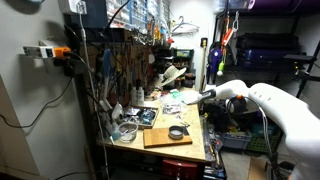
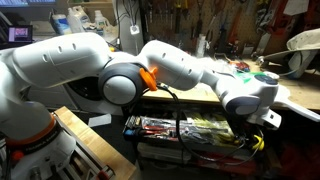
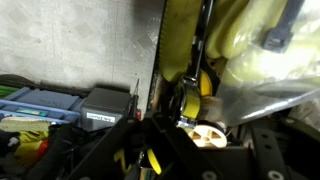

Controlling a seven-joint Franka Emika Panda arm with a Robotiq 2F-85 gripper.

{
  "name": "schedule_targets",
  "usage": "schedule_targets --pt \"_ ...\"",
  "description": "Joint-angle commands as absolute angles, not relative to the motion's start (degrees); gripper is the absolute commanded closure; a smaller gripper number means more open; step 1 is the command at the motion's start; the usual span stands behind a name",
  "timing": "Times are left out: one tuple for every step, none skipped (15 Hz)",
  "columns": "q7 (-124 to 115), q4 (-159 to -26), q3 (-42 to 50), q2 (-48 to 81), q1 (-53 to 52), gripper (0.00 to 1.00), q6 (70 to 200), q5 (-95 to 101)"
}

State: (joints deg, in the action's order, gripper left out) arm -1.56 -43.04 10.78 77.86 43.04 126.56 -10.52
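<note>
My white arm reaches in from the right over the workbench (image 1: 150, 150) in an exterior view, and my gripper (image 1: 197, 98) hangs down beside its right end near some small items. In the wrist view my dark fingers (image 3: 195, 150) fill the bottom of the picture. Close to them are a white spool (image 3: 205, 136), a yellow roll (image 3: 190, 102) and a clear plastic bag (image 3: 265, 95). The picture is blurred, and my jaws are partly open, but I cannot tell whether they touch the spool.
A wooden board (image 1: 165, 137) with a black round thing (image 1: 177, 131) lies at the bench front. Tools hang on the back wall (image 1: 120, 55). An open drawer of tools (image 2: 190, 130) sits below the bench. A black box (image 3: 105, 108) and a blue case (image 3: 40, 103) lie at the left.
</note>
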Motion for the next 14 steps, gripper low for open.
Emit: schedule_targets --pt "-3.86 -39.66 11.88 80.72 43.42 0.46 127.59 -10.20" --pt "-4.22 -39.44 12.02 80.89 43.44 0.49 127.54 -10.21" --pt "-4.77 -39.19 12.24 81.13 43.42 0.51 127.36 -10.16" --pt "-5.35 -38.96 12.47 81.36 43.37 0.55 127.34 -10.14" --pt "-5.82 -38.76 12.65 81.58 43.34 0.70 127.37 -10.13" --pt "-6.25 -38.59 12.83 81.77 43.28 0.75 127.47 -10.10" --pt "-6.62 -38.49 12.94 81.90 43.24 0.81 127.54 -10.09" --pt "-7.04 -38.37 13.06 82.02 43.19 0.88 127.66 -10.07" --pt "-7.67 -38.34 13.34 82.10 43.18 0.95 127.71 -9.90" --pt "-7.81 -38.46 13.48 81.93 43.17 0.95 127.72 -9.92" --pt "-8.04 -38.63 13.64 81.71 43.10 0.96 127.79 -9.92" --pt "-8.23 -39.13 13.70 81.09 43.02 0.94 127.68 -9.97" --pt "-8.35 -39.53 13.85 80.58 42.92 0.94 127.79 -9.92" --pt "-8.35 -40.22 13.93 79.72 42.84 0.94 127.85 -9.97"
